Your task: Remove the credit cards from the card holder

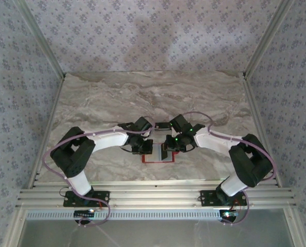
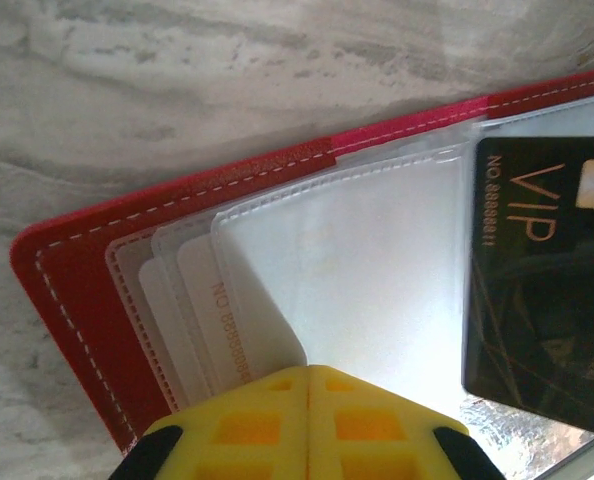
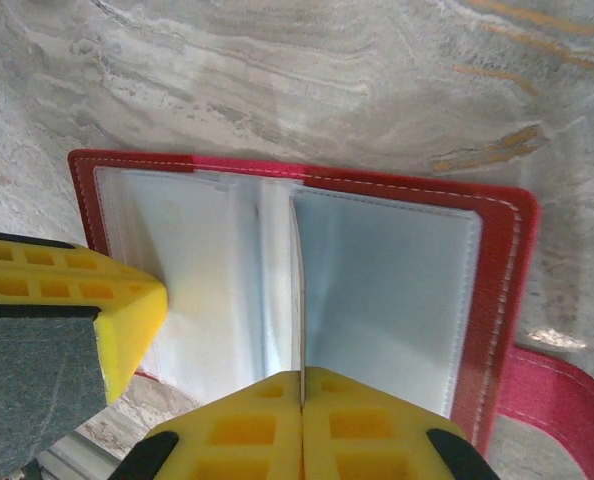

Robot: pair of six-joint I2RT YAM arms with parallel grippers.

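The red card holder (image 1: pixel 158 161) lies open on the marble between both grippers, its clear sleeves (image 2: pixel 377 260) fanned out. Pale credit cards (image 2: pixel 202 320) sit tucked in the left sleeves. A black VIP credit card (image 2: pixel 542 280) stands raised over the right half. My right gripper (image 3: pixel 302 375) is shut on this card's thin edge (image 3: pixel 299 290), seen edge-on above the holder (image 3: pixel 497 300). Whether a sleeve still wraps it I cannot tell. My left gripper (image 2: pixel 309 368) is shut, its tip resting on a clear sleeve; one of its fingers (image 3: pixel 127 310) presses the holder's left page.
The holder's red snap tab (image 3: pixel 567 400) sticks out to the right on the marble table (image 1: pixel 142 98). An aluminium rail (image 1: pixel 153 198) runs along the near edge. Patterned walls (image 1: pixel 19 77) close in the left, right and back.
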